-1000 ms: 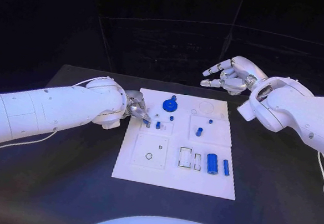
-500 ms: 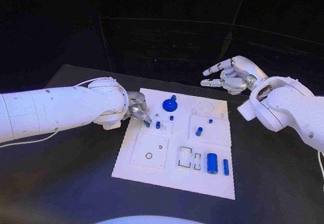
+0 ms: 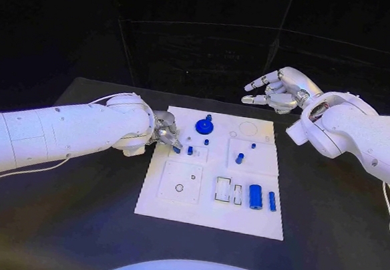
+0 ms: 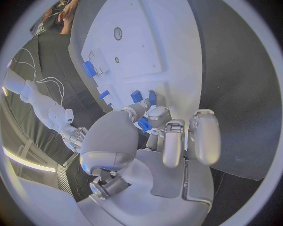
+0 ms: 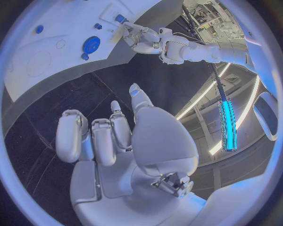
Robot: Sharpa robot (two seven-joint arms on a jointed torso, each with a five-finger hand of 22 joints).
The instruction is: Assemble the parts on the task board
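The white rectangular task board [image 3: 217, 178] lies in the middle of the black table [image 3: 338, 228]. At the board's upper left edge the left hand [image 3: 165, 133] pinches a small blue peg [image 4: 143, 124] between thumb and fingers, its tip just beside another short blue peg [image 3: 190, 150] standing in the board. Compared with a second ago, the left hand has barely moved. A round blue knob [image 3: 205, 127] sits near the board's far edge, a blue cylinder [image 3: 256, 197] and a thin blue bar [image 3: 272, 200] toward its near right corner. The right hand [image 3: 277, 88] hangs beyond the board's far edge, unchanged, fingers loosely curled apart, holding nothing.
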